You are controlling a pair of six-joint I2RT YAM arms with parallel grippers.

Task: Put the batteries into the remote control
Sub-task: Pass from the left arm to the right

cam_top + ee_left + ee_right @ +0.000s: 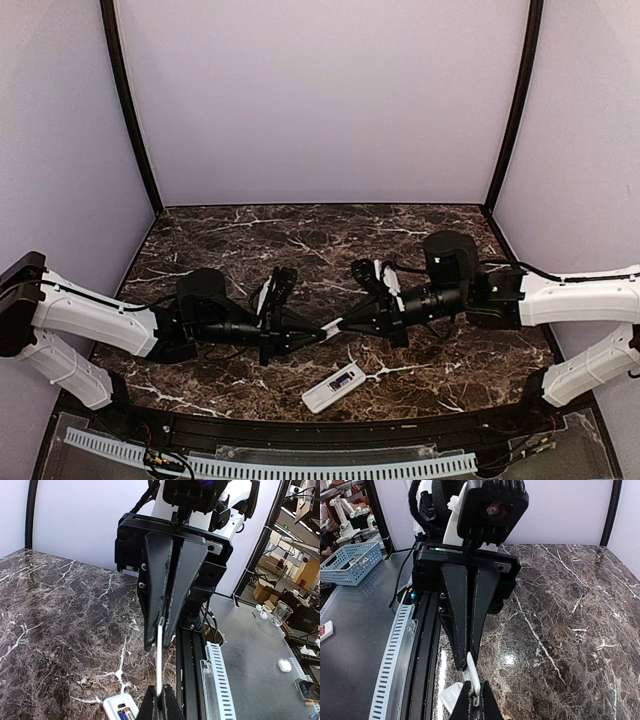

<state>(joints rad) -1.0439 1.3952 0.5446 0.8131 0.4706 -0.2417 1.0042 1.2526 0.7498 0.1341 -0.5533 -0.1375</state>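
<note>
The remote control (335, 388) lies back up near the table's front edge, and the batteries (344, 381) sit in its dark recess. In the left wrist view the batteries (126, 713) show inside the remote control (116, 703) at the bottom edge. Above the table a small flat white cover piece (331, 326) hangs between the two arms. My left gripper (320, 332) is shut on one end and my right gripper (341, 321) is shut on the other. The cover piece (159, 655) shows edge-on between my left gripper (160, 694) and the right gripper (161, 630).
The dark marble table (300, 240) stretches back to lilac walls. A black rail and a white slotted strip (270, 465) run along the front edge, just below the remote. In the right wrist view a corner of the remote (451, 697) shows beside the cover piece (475, 672).
</note>
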